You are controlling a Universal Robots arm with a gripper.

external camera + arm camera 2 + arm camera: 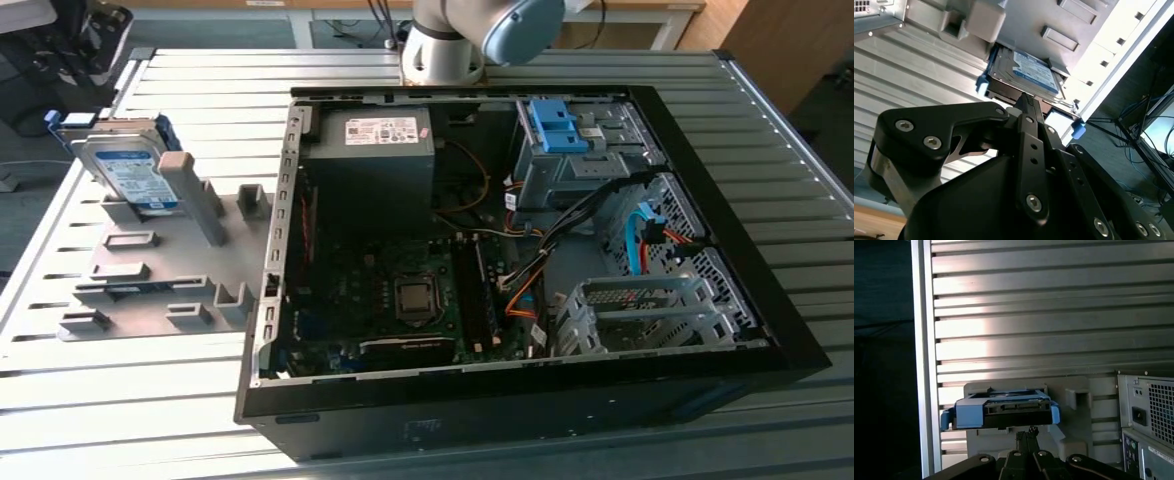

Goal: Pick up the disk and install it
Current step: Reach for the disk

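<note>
On the slatted metal counter [160, 390], toward the exterior view's left, a grey fixture plate [147, 280] with raised blocks carries the disk [127, 175]. The disk stands on edge among the blocks and leans back, its white-and-blue label facing out and its blue frame showing along the edges. Just beside the plate, on the exterior view's right, an open computer case [801, 340] lies on its side. Inside it are a dark grey box [374, 170] with a small white sticker, a motherboard [400, 290] and a blue clip [558, 125] at a drive bay. In both wrist views the end effector [1025, 98] [1026, 432] points toward the disk's edge. Its 2 black fingers are drawn narrow, tips together, with nothing between them. The tips sit near the disk, but I cannot tell whether they touch it.
</note>
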